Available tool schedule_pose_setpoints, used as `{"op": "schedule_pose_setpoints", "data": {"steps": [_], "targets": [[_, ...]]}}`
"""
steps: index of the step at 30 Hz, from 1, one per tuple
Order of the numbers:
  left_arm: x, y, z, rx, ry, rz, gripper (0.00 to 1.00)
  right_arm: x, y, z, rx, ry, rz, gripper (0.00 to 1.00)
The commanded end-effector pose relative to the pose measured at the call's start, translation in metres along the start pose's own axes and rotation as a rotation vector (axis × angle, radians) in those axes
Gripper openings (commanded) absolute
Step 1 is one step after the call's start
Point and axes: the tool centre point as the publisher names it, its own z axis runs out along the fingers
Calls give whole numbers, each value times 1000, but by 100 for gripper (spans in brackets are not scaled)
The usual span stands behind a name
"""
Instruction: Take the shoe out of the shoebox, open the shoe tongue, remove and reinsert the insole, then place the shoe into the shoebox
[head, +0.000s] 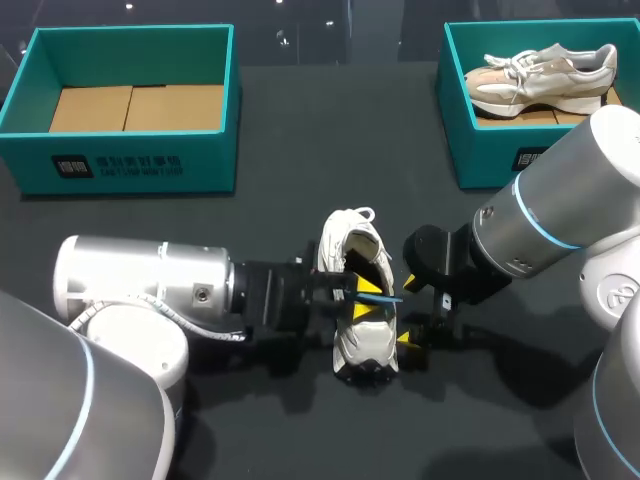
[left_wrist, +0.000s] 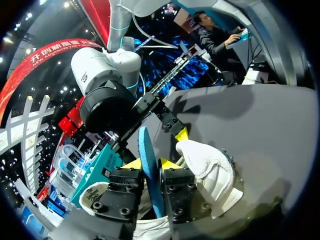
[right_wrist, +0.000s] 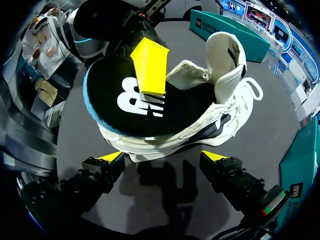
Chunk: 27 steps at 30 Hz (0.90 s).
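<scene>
A white shoe (head: 358, 300) lies mid-table with its toe pointing away and its tongue (right_wrist: 226, 50) pulled up. A black insole with a blue edge (right_wrist: 135, 100) sticks out of the shoe's heel opening. My left gripper (head: 368, 297) comes in from the left and is shut on the insole (left_wrist: 150, 172), one yellow tip on each face. My right gripper (right_wrist: 165, 157) stands open just beside the shoe, its fingertips (right_wrist: 112, 157) wide apart and touching nothing. In the head view the right gripper (head: 415, 335) sits at the shoe's right rear.
An empty teal shoebox (head: 130, 35) with a cardboard floor stands at the back left. A second teal box (head: 455, 100) at the back right holds another pale shoe (head: 545, 75). Dark bare table lies between the boxes and the shoe.
</scene>
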Motion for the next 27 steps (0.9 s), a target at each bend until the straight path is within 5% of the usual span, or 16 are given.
{"op": "schedule_pose_setpoints", "data": {"steps": [1, 9, 11, 24, 27], "targets": [[0, -1, -2, 20, 31, 2, 20, 2, 0, 0, 1, -4, 0, 100], [10, 7, 11, 19, 75, -4, 20, 2, 0, 0, 1, -4, 0, 100], [11, 11, 14, 17, 82, -5, 0, 2, 0, 0, 1, -4, 0, 100], [13, 46, 14, -158, 63, 102, 0, 2, 0, 0, 1, -4, 0, 100], [12, 48, 11, -146, 58, 66, 0, 2, 0, 0, 1, -4, 0, 100]]}}
